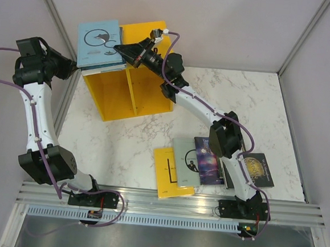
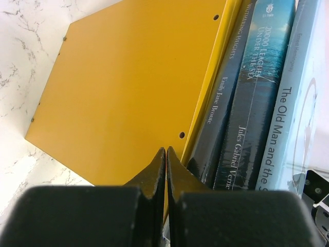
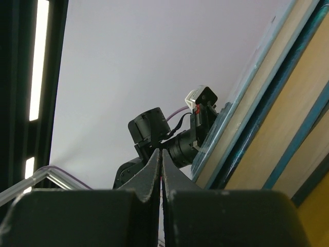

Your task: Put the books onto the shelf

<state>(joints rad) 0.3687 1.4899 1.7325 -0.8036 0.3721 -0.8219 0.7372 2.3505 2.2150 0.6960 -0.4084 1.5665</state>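
Note:
The yellow shelf stands at the back left of the table. Three books lie stacked on its left half, the light blue book on top. Their spines show beside the shelf's side panel. My left gripper is shut and empty, at the shelf's upper left edge by the stack. My right gripper is shut and empty too, at the stack's right edge. On the table lie a yellow book, a grey-green one, a purple galaxy one and a black-and-gold one.
White walls and metal corner posts close in the marble table on the left, back and right. The right arm stretches diagonally over the table from its base. The left arm's wrist shows beyond the right fingers.

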